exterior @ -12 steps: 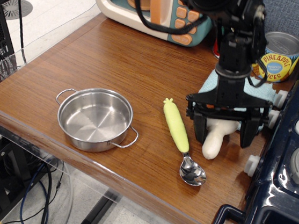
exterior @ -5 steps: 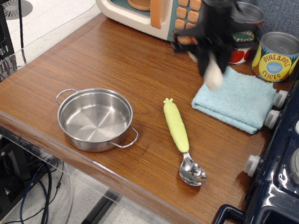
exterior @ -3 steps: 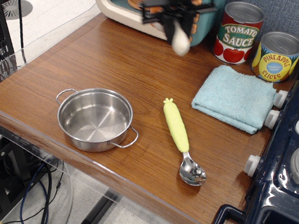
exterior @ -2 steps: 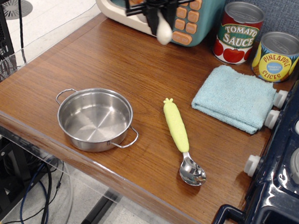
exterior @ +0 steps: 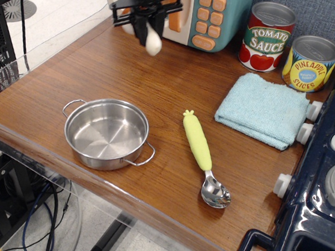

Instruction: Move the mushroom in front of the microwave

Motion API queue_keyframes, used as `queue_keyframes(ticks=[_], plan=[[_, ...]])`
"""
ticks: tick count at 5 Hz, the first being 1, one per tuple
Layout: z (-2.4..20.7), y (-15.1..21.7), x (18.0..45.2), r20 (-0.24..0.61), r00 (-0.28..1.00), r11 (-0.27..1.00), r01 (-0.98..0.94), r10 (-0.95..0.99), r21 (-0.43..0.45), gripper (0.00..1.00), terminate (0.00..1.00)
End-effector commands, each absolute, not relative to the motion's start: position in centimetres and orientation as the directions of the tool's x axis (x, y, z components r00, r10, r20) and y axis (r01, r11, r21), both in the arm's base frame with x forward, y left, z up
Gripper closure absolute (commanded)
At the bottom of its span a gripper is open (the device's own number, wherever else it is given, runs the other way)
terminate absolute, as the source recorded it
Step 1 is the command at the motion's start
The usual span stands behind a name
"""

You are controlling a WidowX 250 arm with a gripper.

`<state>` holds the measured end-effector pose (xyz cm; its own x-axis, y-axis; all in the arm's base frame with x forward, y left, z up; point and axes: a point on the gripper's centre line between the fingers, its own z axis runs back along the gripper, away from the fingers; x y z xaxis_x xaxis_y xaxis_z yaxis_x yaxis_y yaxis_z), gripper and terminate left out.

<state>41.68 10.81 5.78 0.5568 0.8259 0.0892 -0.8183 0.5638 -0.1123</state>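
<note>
My gripper (exterior: 145, 21) is shut on the mushroom (exterior: 152, 41). Its cream-white stem shows, hanging down below the fingers; the cap is partly hidden behind them, sticking out at their left. It hangs in the air above the wooden table, just in front of the left part of the microwave (exterior: 213, 15), which stands at the back with its teal front, orange handle and orange buttons.
A steel pot (exterior: 106, 133) stands near the front left. A spoon with a yellow-green handle (exterior: 200, 147) lies in the middle. A blue cloth (exterior: 265, 110), a tomato sauce can (exterior: 267, 37) and a pineapple can (exterior: 310, 63) are at the back right. A dark blue toy stove (exterior: 319, 203) fills the right edge.
My gripper has carried the mushroom from beside the spoon up and leftward across the table, past the microwave's buttons, to in front of its door.
</note>
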Motion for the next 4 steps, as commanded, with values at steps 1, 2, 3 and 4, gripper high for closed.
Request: queue_keyframes(ticks=[1,2,3,4], plan=[[5.5,12.3,41.8,0.101,0.549,0.557,-0.826,0.83,-0.089,1.0,0.0],[5.4,12.1,42.2,0.078,0.558,0.562,-0.824,0.826,-0.067,0.0,0.0],[5.8,11.6,42.1,0.088,0.557,0.563,-0.824,0.826,-0.06,0.0,0.0],[6.5,11.4,42.0,0.104,0.559,0.565,-0.825,0.822,-0.031,0.0,0.0]])
